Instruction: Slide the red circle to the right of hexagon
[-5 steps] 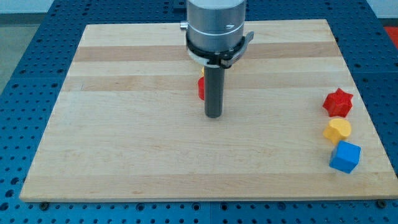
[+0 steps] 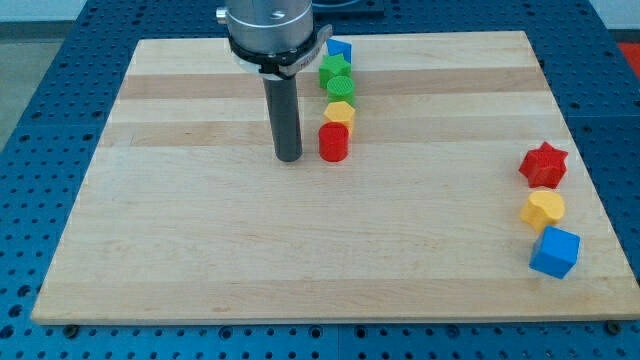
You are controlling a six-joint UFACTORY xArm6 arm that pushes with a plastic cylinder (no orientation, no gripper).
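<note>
**Tip beside the red circle, wide bare wood all round**

Pale wooden board (image 2: 200, 250) lies on a blue perforated table (image 2: 30, 150), its four edges all in view. The arm ends in a plain dark rod with no pincer, so it has hold of nothing; its tip (image 2: 289, 158) rests just left of the red circle (image 2: 333, 142), with a narrow gap between them.

The red circle stands near the board's middle, at the near end of a column of blocks running toward the far edge: the yellow hexagon (image 2: 340, 112) touches it just behind, then a green block (image 2: 340, 88), another green block (image 2: 333, 68), and a blue block (image 2: 340, 49) close to the far edge.

Right of the column, bare wood runs to a second group near the right edge: a red star (image 2: 543, 164), a yellow heart (image 2: 542, 209) and a blue cube (image 2: 555, 251), each just beside the next. Left of the rod and across the near half, the wood is bare.
</note>
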